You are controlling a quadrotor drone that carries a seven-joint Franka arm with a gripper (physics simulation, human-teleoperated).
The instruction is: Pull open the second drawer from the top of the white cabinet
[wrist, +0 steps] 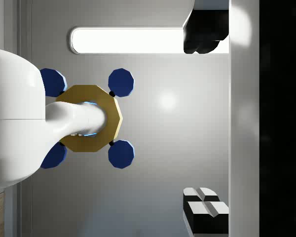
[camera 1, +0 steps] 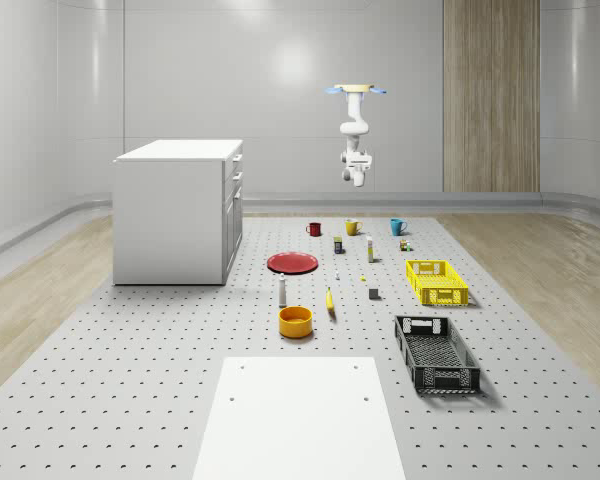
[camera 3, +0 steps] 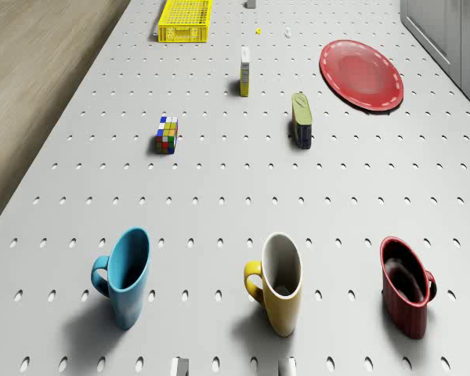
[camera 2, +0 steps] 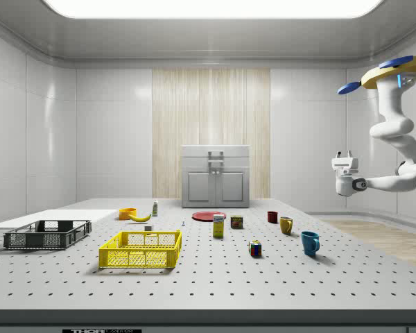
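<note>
The white cabinet (camera 1: 180,210) stands on the perforated table at the whole-scene view's left, its drawer fronts (camera 1: 235,180) facing right. In the side view the cabinet (camera 2: 215,177) is far off at the centre, with the stacked drawer handles (camera 2: 215,161) at the middle of its front. The drone (camera 1: 356,90) hovers high over the table's far end, above the mugs, well away from the cabinet. Its arm hangs bent, and the gripper (camera 2: 345,155) (wrist: 203,121) points upward with the fingers (wrist: 204,207) wide apart and nothing between them.
Below the drone stand a red mug (camera 3: 407,286), a yellow mug (camera 3: 278,282) and a blue mug (camera 3: 125,274). Further along lie a red plate (camera 1: 292,262), a yellow crate (camera 1: 437,281), a black crate (camera 1: 436,352), an orange bowl (camera 1: 295,321) and a banana (camera 1: 330,300).
</note>
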